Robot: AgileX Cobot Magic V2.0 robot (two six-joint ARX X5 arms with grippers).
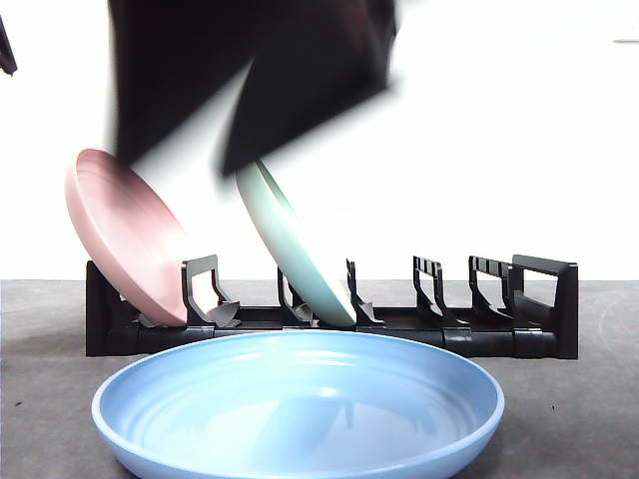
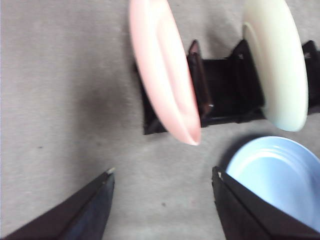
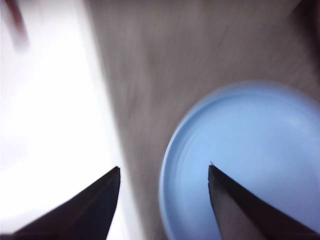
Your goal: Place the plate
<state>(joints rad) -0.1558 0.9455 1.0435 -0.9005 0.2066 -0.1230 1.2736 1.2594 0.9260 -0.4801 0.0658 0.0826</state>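
Observation:
A black dish rack (image 1: 544,309) stands across the table. A pink plate (image 1: 125,235) leans in its left end slot, and a pale green plate (image 1: 295,249) leans in a middle slot. A light blue plate (image 1: 300,399) lies flat on the table in front of the rack. A large, blurred dark arm (image 1: 260,70) hangs just above the two racked plates and holds nothing. My left gripper (image 2: 162,171) is open and empty above the table near the pink plate (image 2: 162,70) and green plate (image 2: 277,65). My right gripper (image 3: 164,167) is open and empty over the blue plate's (image 3: 250,160) rim.
Several slots at the right end of the rack (image 2: 225,90) hold nothing. A black tip (image 1: 5,45) shows at the top left corner of the front view. The right wrist view is smeared, with a bright white area beyond the grey table (image 3: 150,75).

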